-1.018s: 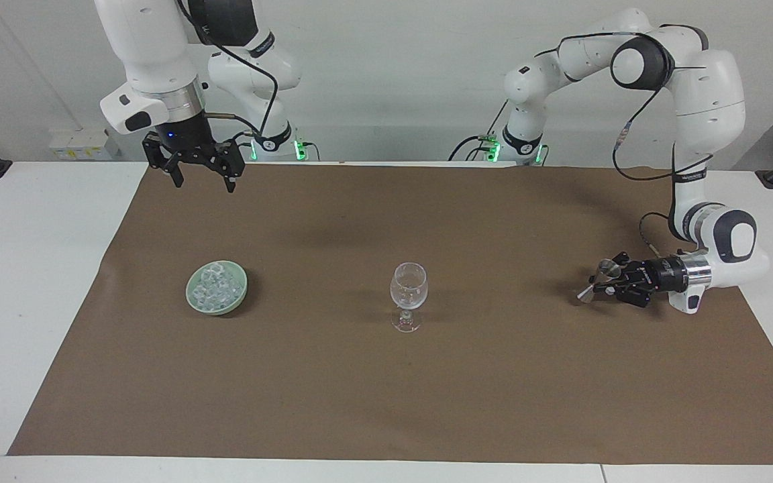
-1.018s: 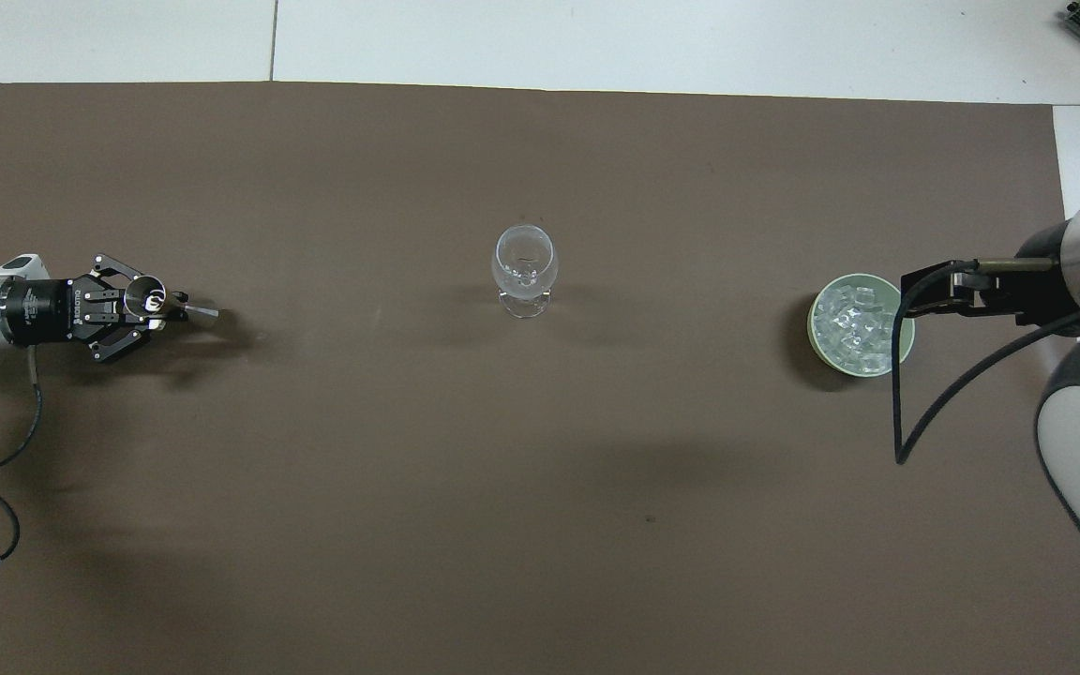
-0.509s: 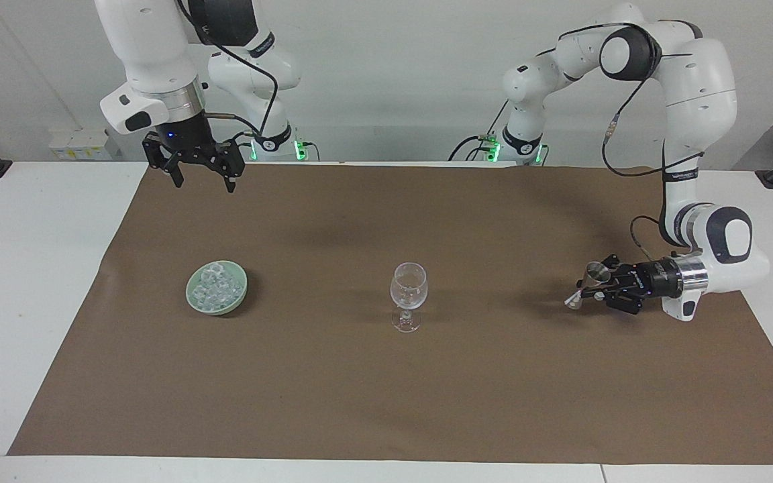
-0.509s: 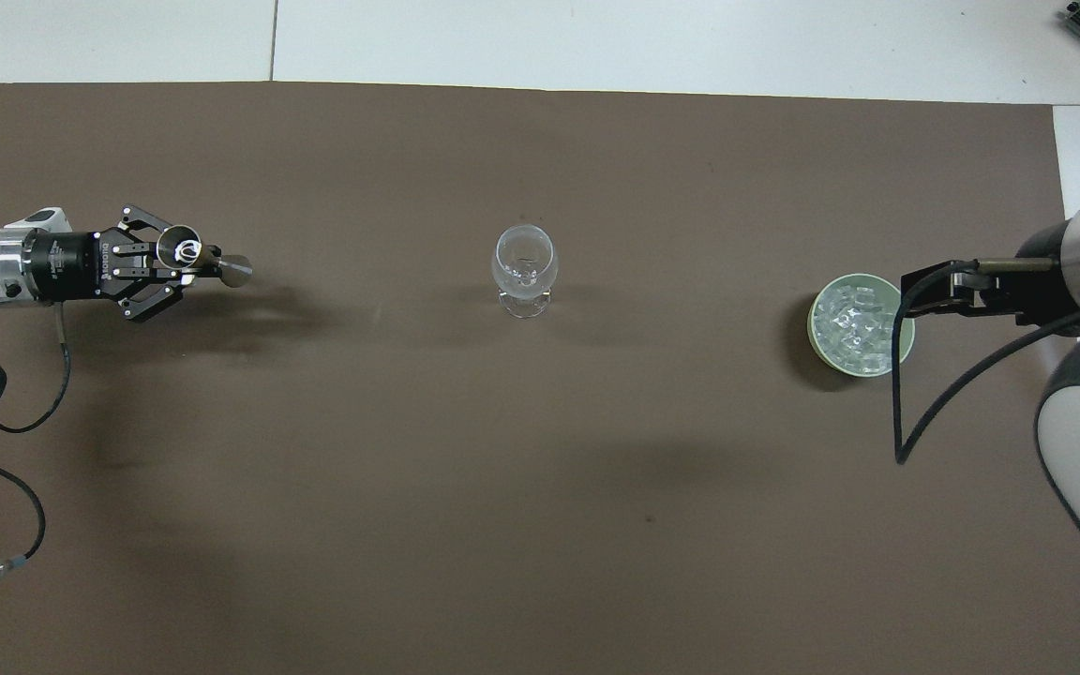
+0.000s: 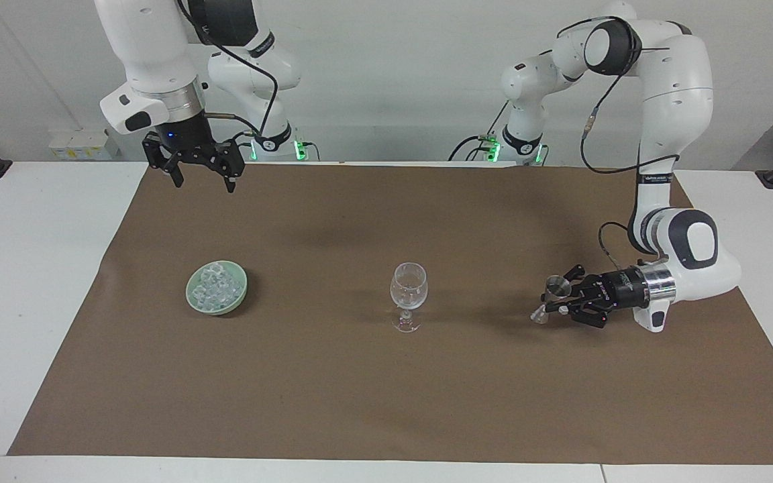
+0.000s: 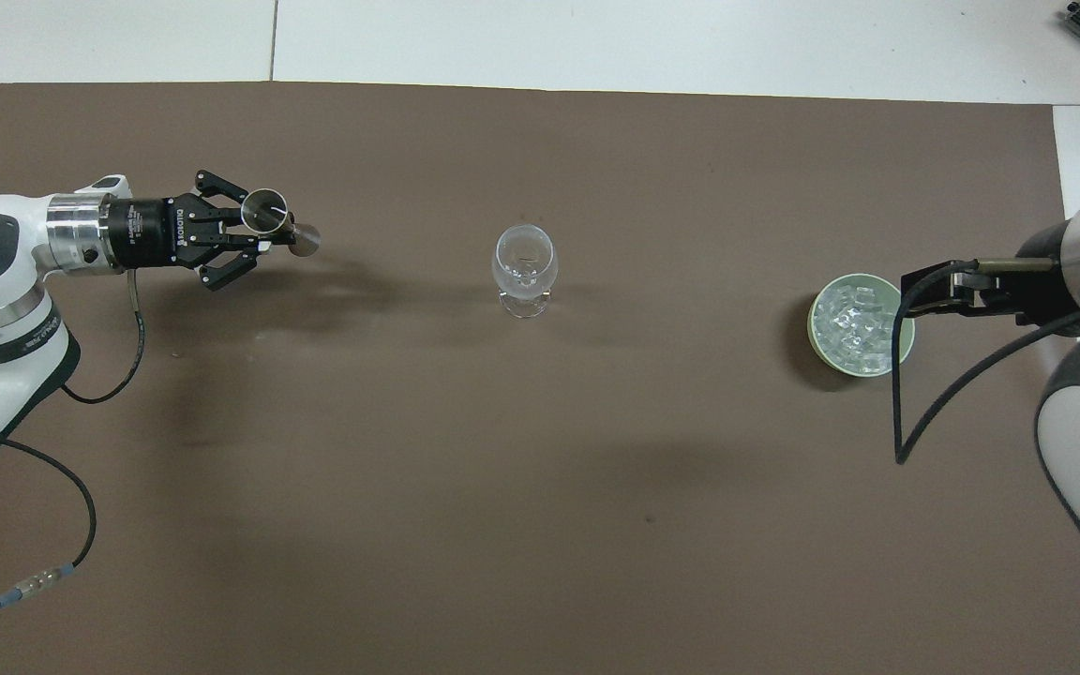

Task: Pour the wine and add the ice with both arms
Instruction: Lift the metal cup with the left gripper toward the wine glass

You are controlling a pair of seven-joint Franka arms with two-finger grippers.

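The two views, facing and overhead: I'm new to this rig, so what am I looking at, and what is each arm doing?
These are two white robot arms with black two-finger grippers, at a table covered by a brown mat. One camera faces the robots from across the table; the other looks down from above their own end, so sides are swapped between the two. On the mat stand a clear wine glass and, toward the right arm's end, a green bowl heaped with ice. The left gripper is shut on a small metal measuring cup, a double-ended jigger, held above the mat toward the left arm's end. The right gripper waits open, high over the mat near the bowl of ice.
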